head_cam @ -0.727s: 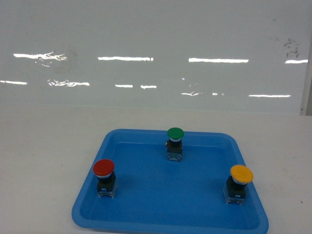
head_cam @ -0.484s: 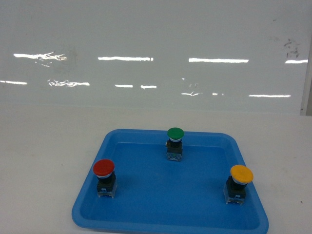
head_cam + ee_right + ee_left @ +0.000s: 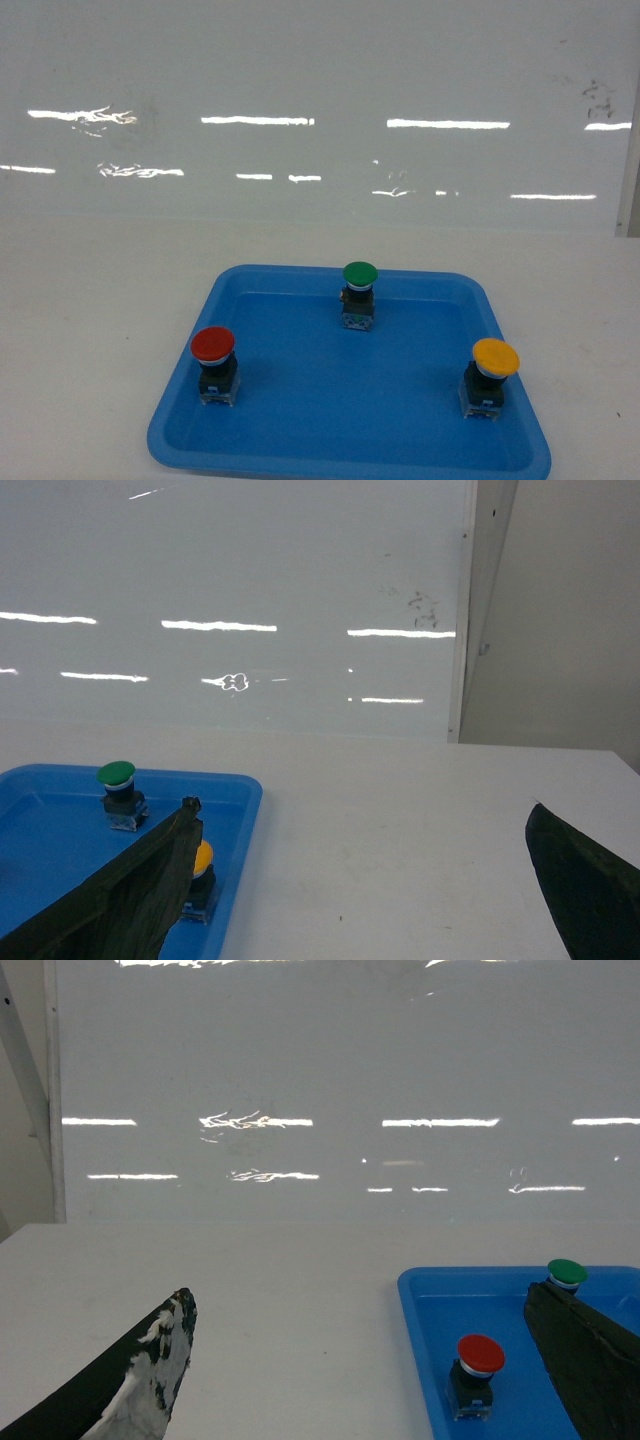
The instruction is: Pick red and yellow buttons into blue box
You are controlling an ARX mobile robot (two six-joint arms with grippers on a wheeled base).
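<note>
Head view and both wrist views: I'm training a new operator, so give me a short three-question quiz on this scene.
1. True or false: the red button stands upright in the shallow blue tray.
2. Which button sits nearest the tray's far rim? A) red B) green C) yellow
3. Fill in: in the right wrist view, a dark finger partly hides the ____ button.

Key:
1. True.
2. B, the green button.
3. Yellow; the yellow button shows fully in the head view. Both arms' jaws stand open, holding nothing.
</note>
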